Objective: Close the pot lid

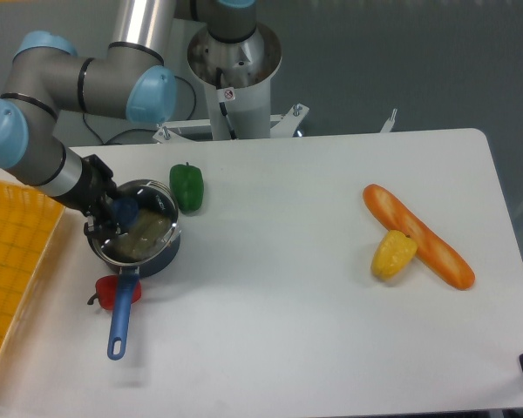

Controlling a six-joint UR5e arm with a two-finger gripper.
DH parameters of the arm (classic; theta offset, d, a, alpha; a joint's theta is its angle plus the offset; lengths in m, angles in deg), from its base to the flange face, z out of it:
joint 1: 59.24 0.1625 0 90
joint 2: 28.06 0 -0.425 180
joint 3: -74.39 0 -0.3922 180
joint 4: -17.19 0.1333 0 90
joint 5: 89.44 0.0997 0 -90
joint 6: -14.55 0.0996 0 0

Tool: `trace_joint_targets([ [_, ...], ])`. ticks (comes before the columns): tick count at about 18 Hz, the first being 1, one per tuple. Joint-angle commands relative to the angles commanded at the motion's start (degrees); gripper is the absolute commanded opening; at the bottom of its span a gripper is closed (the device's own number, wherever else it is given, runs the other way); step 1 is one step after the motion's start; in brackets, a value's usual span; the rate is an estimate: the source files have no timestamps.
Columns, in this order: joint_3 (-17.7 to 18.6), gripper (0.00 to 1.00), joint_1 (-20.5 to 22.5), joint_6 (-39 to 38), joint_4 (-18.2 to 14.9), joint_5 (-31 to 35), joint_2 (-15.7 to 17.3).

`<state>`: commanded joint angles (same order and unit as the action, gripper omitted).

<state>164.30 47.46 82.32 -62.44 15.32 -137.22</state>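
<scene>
Lid (pixel 141 222) of clear glass, metal-rimmed, sits tilted over the round black pot (pixel 138 246) at the white table's (pixel 314 313) left side — its blue knob gripped in the closed pincer (pixel 115 212). One long blue pot handle, one green pepper (pixel 187 186), one red pepper (pixel 112 293), one yellow pepper (pixel 393 254), one baguette (pixel 418 236) — all smooth, glossy.

A single fixed camera looks down from high above the front edge of the table (pixel 314 348), tilted toward the far side where the robot's base (pixel 234 65) stands at the upper middle of the frame. It sits far enough back to take in nearly the whole tabletop, with the right and near edges showing. The arm (pixel 61 96) fills the upper left, and a yellow tray (pixel 13 261) is cut off at the left edge.
</scene>
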Motion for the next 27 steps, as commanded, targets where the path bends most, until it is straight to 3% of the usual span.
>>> trace_joint_targets([
  [10,0.0,0.63,-1.4,-1.8,0.0,2.6,-1.6],
  [27,1.1,0.69,-2.0,-2.2,0.4,2.6,-1.2],
])
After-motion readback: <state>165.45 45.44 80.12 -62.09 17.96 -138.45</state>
